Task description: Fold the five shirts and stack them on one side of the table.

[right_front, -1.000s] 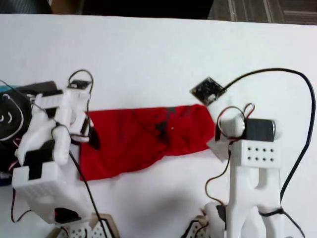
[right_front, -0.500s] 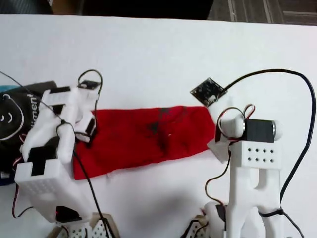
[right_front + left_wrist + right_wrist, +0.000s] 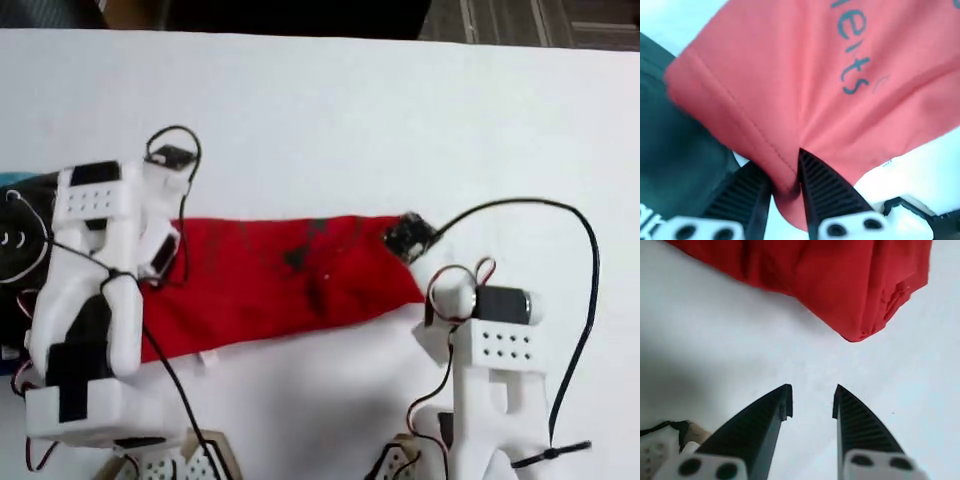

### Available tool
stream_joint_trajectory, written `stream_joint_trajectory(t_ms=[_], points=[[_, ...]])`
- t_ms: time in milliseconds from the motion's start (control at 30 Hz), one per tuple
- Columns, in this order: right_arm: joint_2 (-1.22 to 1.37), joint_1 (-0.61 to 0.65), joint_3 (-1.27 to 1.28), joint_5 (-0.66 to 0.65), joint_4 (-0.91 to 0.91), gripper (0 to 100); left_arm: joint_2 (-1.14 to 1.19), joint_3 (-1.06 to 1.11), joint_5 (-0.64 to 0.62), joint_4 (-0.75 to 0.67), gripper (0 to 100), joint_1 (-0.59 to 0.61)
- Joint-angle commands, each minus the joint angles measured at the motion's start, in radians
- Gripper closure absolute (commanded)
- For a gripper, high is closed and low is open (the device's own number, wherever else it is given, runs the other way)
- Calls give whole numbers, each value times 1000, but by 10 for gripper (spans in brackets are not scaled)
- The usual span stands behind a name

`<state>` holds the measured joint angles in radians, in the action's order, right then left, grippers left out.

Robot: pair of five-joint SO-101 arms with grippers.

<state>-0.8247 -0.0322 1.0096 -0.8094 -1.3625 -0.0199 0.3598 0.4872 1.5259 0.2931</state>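
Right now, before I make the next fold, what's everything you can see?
Red shirt: one, red with dark print, lying lengthwise across the middle of the table.
Dark shirt: one, dark, beside the red shirt's gripped end.
Table: one, white, under everything.
Cable: one, black, looping beside the right arm.
Left gripper: black fingers, shut on the red shirt's edge.
Right gripper: black fingers, open, over bare table just short of the red shirt's other end.

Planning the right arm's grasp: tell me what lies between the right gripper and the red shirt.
Bare white table separates the right gripper from the red shirt, as the right wrist view shows.
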Motion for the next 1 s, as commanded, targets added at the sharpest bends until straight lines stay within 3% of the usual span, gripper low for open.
stream_joint_trajectory(t_ms=[0,267,433,733,967], points=[[-31,-65,15,-17,45,854,-66,51,11,-60,976,2],[-31,-311,127,-52,203,854,-68,25,-40,-69,976,-141],[-31,-432,265,-54,360,854,-68,-73,-72,8,976,-221],[-31,-455,387,-46,470,854,-63,-340,-149,203,976,-347],[-31,-456,393,-46,473,854,-63,-375,-144,178,976,-451]])
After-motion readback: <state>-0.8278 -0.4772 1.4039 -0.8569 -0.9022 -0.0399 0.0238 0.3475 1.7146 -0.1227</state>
